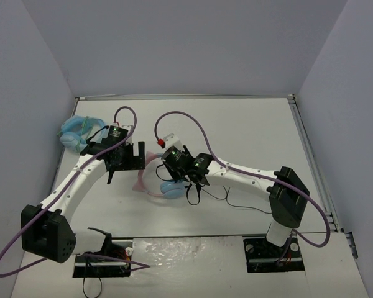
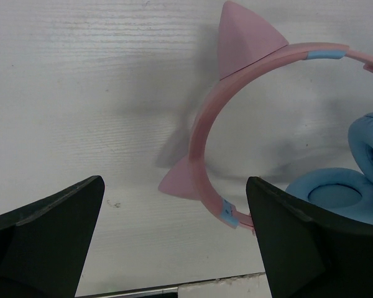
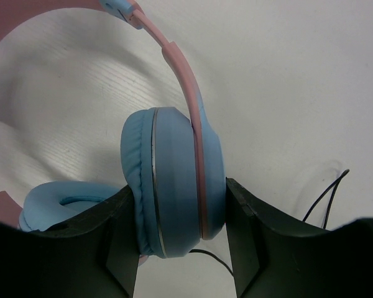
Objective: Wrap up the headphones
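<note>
Left arm (image 1: 71, 180) extended forward, left gripper (image 2: 175, 205) with jaws spread wide; right arm (image 1: 248, 177) bent inward, right gripper (image 3: 179, 198) clamping the headphones (image 3: 174, 143).

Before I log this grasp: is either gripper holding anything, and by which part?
The right gripper clamps the headphones by one light blue ear cup. The left gripper is open, holding nothing.

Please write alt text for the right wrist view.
The right gripper holds one light blue ear cup of the headphones between its black fingers. Pink headband arcs upper left; second cup hangs in the air and thin black cable lies on the white table.
</note>
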